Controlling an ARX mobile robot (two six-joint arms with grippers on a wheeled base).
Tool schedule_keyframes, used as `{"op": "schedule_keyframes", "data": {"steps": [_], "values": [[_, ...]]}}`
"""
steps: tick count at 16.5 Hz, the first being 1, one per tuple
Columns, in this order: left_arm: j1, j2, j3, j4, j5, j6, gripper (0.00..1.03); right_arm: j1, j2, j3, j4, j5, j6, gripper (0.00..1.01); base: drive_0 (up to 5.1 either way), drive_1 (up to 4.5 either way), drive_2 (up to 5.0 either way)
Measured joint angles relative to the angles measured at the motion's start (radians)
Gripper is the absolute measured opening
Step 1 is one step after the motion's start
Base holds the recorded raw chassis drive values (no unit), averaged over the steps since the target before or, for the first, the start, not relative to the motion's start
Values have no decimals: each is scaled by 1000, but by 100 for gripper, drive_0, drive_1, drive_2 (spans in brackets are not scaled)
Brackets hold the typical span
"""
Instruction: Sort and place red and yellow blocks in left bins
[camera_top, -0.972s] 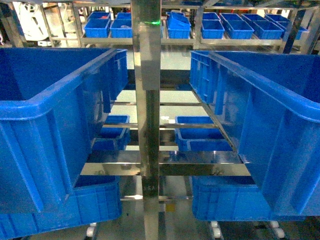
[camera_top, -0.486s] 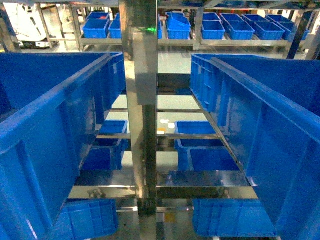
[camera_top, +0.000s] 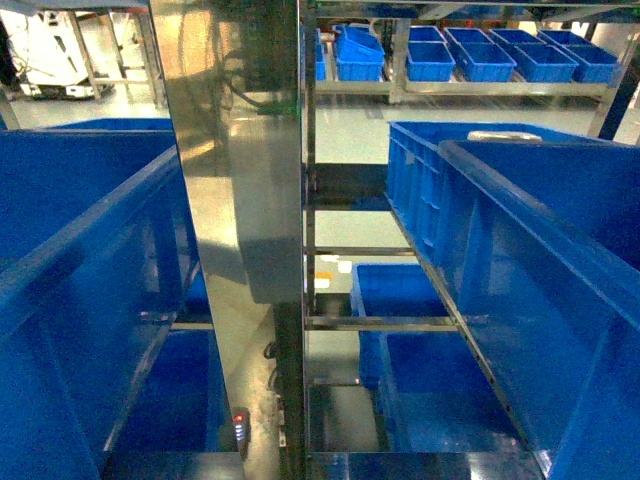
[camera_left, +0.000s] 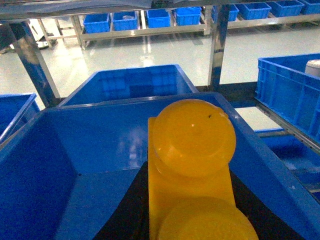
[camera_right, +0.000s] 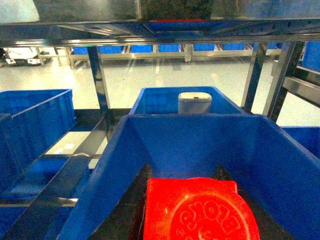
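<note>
Steel fills your head view: the shelf post (camera_top: 235, 200) stands between blue bins (camera_top: 520, 260), and no claw shows there. In your left wrist view, the yellow block (camera_left: 192, 170) sits in the left claw's grip, over a blue bin (camera_left: 60, 150). In your right wrist view, the right claw pinches the red block (camera_right: 197, 210) above another bin (camera_right: 200, 140), behind which stands a white container (camera_right: 195, 102).

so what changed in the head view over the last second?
The head camera's view shifted: the steel post now looms larger and sits left of centre, the left blue bin fills more of the left edge, and the right blue bin reads lower and nearer. No arm or block appears in any head picture. Rack and bins otherwise unchanged.
</note>
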Motion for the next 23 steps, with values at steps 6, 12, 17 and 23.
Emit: {"op": "schedule_keyframes", "data": {"steps": [6,12,17,23], "values": [[0,0,0,0,0,0,27,-3,349,24,97,-42,37,28,0,0,0],[0,0,0,-1,-1,0,27,-3,790,224,179,17,55,28,0,0,0],[0,0,0,0,0,0,27,11,1038,316,245,98,62,28,0,0,0],[0,0,0,0,0,0,27,63,505,135,102,109,-3,98,0,0,0]]}}
